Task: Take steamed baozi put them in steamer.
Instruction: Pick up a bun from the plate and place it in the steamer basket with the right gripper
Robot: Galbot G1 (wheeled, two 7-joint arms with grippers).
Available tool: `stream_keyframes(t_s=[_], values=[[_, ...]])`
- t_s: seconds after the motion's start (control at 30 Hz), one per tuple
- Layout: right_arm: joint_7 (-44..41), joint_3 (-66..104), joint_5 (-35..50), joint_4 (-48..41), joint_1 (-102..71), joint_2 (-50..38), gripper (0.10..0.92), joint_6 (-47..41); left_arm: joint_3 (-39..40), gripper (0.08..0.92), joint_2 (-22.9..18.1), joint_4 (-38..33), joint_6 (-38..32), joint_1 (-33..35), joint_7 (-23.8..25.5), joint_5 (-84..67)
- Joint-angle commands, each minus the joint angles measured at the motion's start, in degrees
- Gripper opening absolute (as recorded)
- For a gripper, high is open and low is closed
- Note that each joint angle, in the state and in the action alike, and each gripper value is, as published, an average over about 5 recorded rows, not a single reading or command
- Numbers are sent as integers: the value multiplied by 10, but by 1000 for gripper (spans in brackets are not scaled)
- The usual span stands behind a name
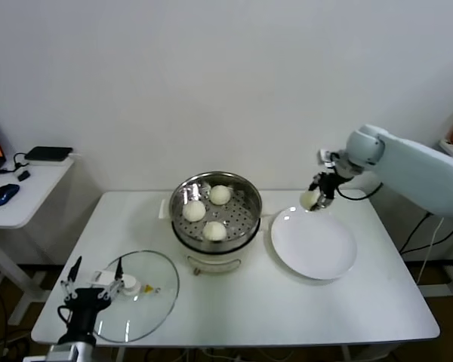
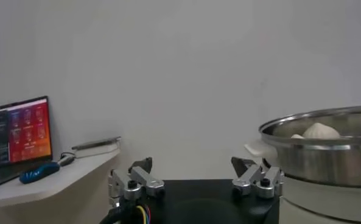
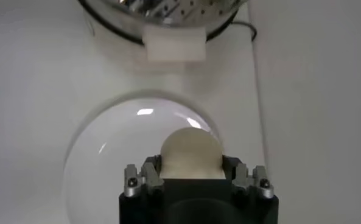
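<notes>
Three steamed baozi sit on the perforated tray inside the steamer, head view: one near the front rim, two toward the back. Steamer stands mid-tabletop, white base and handle facing front. White plate just right of the steamer, nothing lying on it. Fourth baozi is pinched in the right end effector, held in the air above the plate's far edge, clear of the plate surface. Right arm reaches in from the right side. Glass lid lies flat at the front-left of the tabletop. Left end effector is parked at the lid's left edge, fingers spread. Side desk to the left carries a blue mouse and a dark flat box.

Left wrist view: left end effector fingers spread wide, nothing between them. Steamer wall close by, one baozi top showing over the rim. Monitor and the mouse on the side desk behind.

Right wrist view: right end effector closed on the held baozi, fingers pressed on both sides of it. Plate directly beneath. Steamer handle and part of the perforated tray visible beyond the plate.
</notes>
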Motion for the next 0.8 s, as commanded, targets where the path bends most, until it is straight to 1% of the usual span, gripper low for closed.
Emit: stream_keyframes(t_s=[0.03,0.3,0.63,0.8], values=[[-6,-131,159,31,193,70,659,-1,1,823,0,-7,-1,2,1,2],[0,-135,184,37,187,142,662,-11,1,823,1,-12,-1,1,0,3],[17,-115,154,8,100,221,662,-24,-6,823,2,-16,-1,2,-1,1],[23,-104,135,-8,58,238,662,-28,-9,823,3,-16,-1,2,-1,-1]])
